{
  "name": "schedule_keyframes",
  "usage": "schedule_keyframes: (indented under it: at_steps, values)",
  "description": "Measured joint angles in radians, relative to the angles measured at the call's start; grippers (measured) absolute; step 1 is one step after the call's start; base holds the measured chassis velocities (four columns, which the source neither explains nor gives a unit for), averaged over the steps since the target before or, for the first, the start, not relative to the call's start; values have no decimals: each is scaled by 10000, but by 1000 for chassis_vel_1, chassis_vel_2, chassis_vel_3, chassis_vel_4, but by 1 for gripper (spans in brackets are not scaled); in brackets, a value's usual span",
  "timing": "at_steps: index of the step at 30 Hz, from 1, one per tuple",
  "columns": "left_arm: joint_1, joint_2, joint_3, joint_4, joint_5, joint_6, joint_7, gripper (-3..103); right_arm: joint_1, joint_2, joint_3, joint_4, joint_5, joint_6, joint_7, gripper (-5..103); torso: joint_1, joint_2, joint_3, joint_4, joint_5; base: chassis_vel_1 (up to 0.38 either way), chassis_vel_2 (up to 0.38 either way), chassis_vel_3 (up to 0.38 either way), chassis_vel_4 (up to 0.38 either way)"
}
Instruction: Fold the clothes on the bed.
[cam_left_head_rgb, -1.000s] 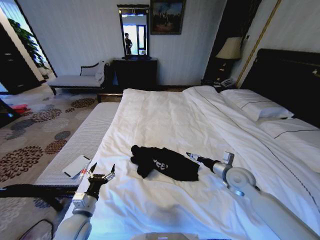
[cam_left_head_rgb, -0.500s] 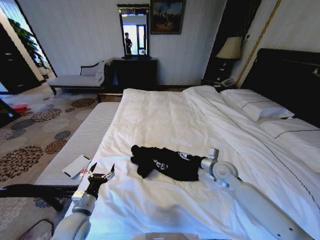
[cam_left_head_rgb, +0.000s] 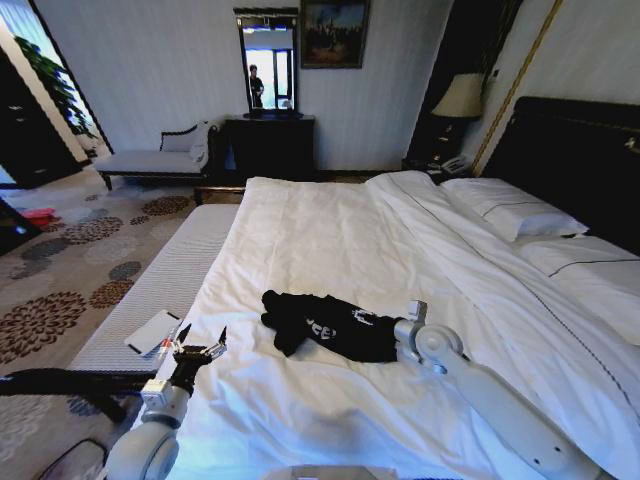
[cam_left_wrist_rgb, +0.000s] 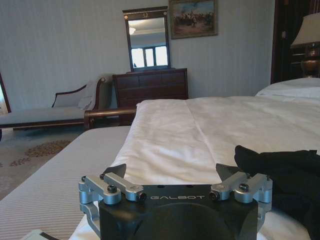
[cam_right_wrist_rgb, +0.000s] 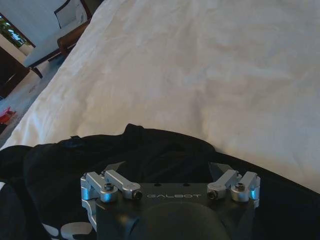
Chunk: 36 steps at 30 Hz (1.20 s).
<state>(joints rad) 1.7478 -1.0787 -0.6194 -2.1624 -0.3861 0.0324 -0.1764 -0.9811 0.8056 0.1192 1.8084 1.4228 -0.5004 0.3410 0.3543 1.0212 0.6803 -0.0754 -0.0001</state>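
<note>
The clothes, one black T-shirt (cam_left_head_rgb: 320, 325) with white lettering, lie crumpled on the near part of the bed (cam_left_head_rgb: 340, 230), which has a white duvet. My right gripper (cam_left_head_rgb: 383, 325) reaches in from the right and sits low over the shirt's right edge. In the right wrist view that gripper (cam_right_wrist_rgb: 167, 167) is open, its fingers spread over the black T-shirt (cam_right_wrist_rgb: 65, 175) with white duvet (cam_right_wrist_rgb: 200, 75) beyond. My left gripper (cam_left_head_rgb: 200, 350) hovers open at the bed's left edge, apart from the shirt. Its own view shows the left gripper (cam_left_wrist_rgb: 172, 172) and the T-shirt (cam_left_wrist_rgb: 285, 170) to one side.
A white-and-dark card (cam_left_head_rgb: 155, 332) lies on the grey striped surface (cam_left_head_rgb: 170, 270) along the bed's left side. Pillows (cam_left_head_rgb: 510, 215) and a dark headboard (cam_left_head_rgb: 580, 160) are at the right. A chaise (cam_left_head_rgb: 150, 160), dresser (cam_left_head_rgb: 270, 145) and patterned carpet (cam_left_head_rgb: 60, 290) lie beyond.
My right gripper has moved left from beside the shirt onto its right edge. The left gripper has hardly moved.
</note>
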Motion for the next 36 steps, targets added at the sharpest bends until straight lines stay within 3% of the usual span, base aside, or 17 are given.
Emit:
schedule_keyframes:
  at_steps: [9, 10, 15, 22, 24, 25, 26, 28, 30, 31, 36]
  values:
    - [-51, 5, 3, 59, -33, 0, 0, 100, 178, 92, -172, -397, -129, -26, -58, 91, 0, 0, 0, -2, 1, 0, 0, 0, 0]
    - [-68, 7, 4, 70, -48, 0, 0, 100, 270, 124, -257, -498, -173, -26, -59, 80, 0, 0, 0, -1, 0, 0, 0, 0, 0]
    - [-79, 7, 6, 85, -66, 0, -1, 100, 412, 193, -360, -704, -246, 19, -88, 70, 0, 0, 0, 0, 1, 0, 0, 0, 0]
    - [-86, -44, 42, 160, -60, -17, 0, 100, 493, 319, -370, -943, -396, 52, -172, 37, 0, 0, 0, -1, 1, 0, 0, 0, 0]
    - [-95, -48, 60, 168, -52, -19, 0, 100, 492, 310, -370, -930, -407, 55, -189, 37, 0, 0, 0, -1, 1, 0, 0, 0, 0]
    - [-102, -63, 91, 181, -42, -21, 0, 100, 491, 295, -367, -923, -448, 64, -244, 27, 0, 0, 0, -1, 1, 0, 0, 0, 0]
    - [-104, -74, 114, 188, -34, -21, 0, 100, 490, 286, -366, -923, -477, 76, -279, 27, 0, 0, 0, -1, 0, 0, 0, 0, 0]
    - [-105, -88, 140, 190, -21, -25, 2, 100, 489, 261, -355, -923, -523, 88, -321, 16, 0, 0, 0, -1, 1, 0, 0, 0, 0]
    - [-105, -91, 145, 190, -21, -25, 1, 100, 489, 253, -353, -922, -531, 90, -329, 16, 0, 0, 0, 0, 1, 0, 0, 0, 0]
    - [-105, -93, 147, 190, -19, -29, 2, 100, 487, 221, -343, -918, -572, 94, -359, 5, 0, 0, 0, -1, 1, 0, 0, 0, 0]
    - [-105, -89, 139, 191, -19, -35, 3, 100, 476, 198, -329, -843, -630, 107, -395, 1, 0, -1, 0, 0, 1, 0, 0, 0, 0]
